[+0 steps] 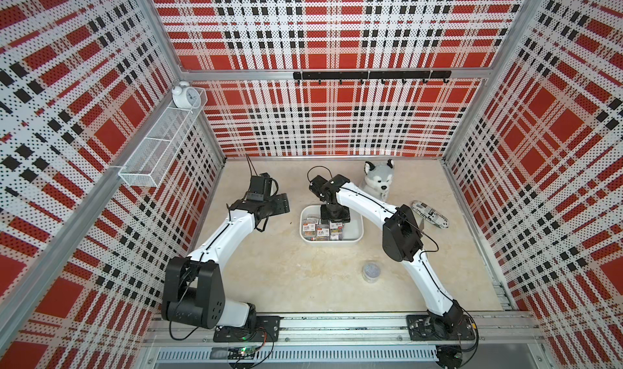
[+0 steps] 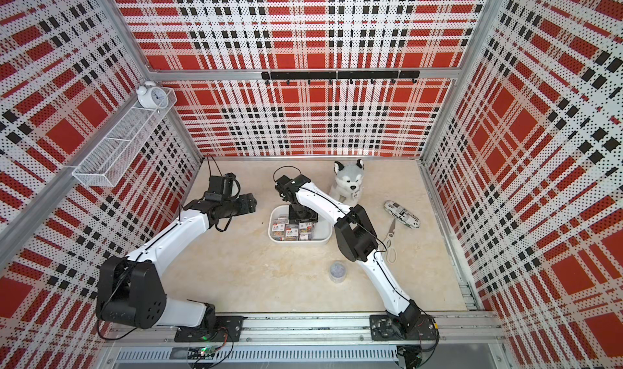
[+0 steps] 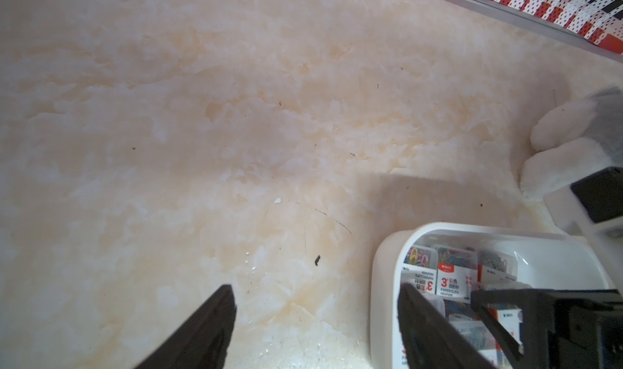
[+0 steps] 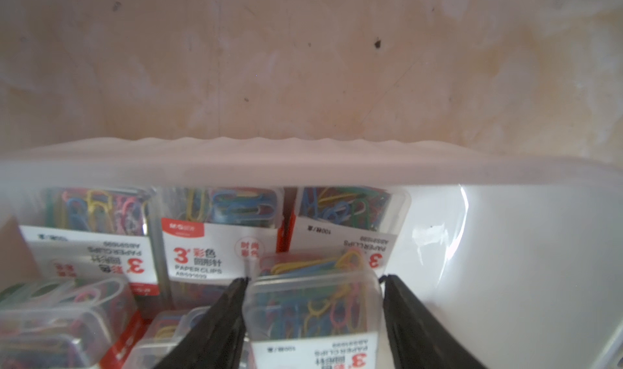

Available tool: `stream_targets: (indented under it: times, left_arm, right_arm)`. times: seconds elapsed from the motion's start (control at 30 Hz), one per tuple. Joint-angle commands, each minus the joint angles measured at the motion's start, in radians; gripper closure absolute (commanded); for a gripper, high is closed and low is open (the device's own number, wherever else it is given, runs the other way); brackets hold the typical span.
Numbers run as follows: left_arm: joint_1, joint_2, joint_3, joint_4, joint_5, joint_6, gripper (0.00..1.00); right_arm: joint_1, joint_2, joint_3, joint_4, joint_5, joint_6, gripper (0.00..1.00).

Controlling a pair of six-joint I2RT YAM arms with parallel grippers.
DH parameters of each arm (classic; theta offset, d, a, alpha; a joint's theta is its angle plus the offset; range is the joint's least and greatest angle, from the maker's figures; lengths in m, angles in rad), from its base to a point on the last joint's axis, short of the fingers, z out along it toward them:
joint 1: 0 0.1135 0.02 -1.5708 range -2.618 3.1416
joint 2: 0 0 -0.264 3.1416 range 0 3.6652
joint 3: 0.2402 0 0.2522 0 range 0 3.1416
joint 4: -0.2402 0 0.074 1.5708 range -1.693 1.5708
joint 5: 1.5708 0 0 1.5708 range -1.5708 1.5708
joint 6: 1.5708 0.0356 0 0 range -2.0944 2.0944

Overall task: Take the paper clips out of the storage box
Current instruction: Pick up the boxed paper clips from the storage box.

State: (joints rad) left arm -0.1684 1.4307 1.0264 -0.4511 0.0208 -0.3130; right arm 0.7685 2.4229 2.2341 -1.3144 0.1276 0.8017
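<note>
Right wrist view: your right gripper is straddling one clip case inside the box, spanning its short side.
Grip: you cannot tell whether it is clamping.
Box contents: other cases are lying packed beside it.
Round tub: sitting outside the box.
Left gripper: hanging open beside the box.

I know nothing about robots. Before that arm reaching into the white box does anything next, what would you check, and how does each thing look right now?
1. Right tool straddles one clip case in the storage box: ok.
2. Its fingers press both sides of that case: cannot tell.
3. Nothing lies on top of that case: ok.
4. Left tool open, empty, beside the box and out of the way: ok.
5. Round tub already out on the table: ok.
</note>
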Motion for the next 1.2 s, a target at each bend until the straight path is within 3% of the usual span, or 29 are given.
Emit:
stream_targets:
  times: [0.0, 0.17, 0.43, 1.17]
  left_arm:
    - [0.010, 0.007, 0.035, 0.025, 0.014, 0.011, 0.22]
    - [0.011, 0.001, 0.022, 0.033, 0.016, 0.011, 0.22]
    - [0.023, -0.010, 0.005, 0.042, 0.019, 0.008, 0.22]
    - [0.038, -0.019, -0.017, 0.056, 0.025, 0.006, 0.22]
  right_arm:
    - [-0.006, -0.008, -0.020, -0.002, 0.008, 0.003, 0.35]
    - [-0.011, -0.029, -0.055, 0.002, 0.018, 0.014, 0.36]
    - [-0.017, -0.041, -0.077, 0.006, 0.000, 0.011, 0.26]
    - [-0.017, -0.064, -0.086, 0.003, -0.014, 0.012, 0.45]
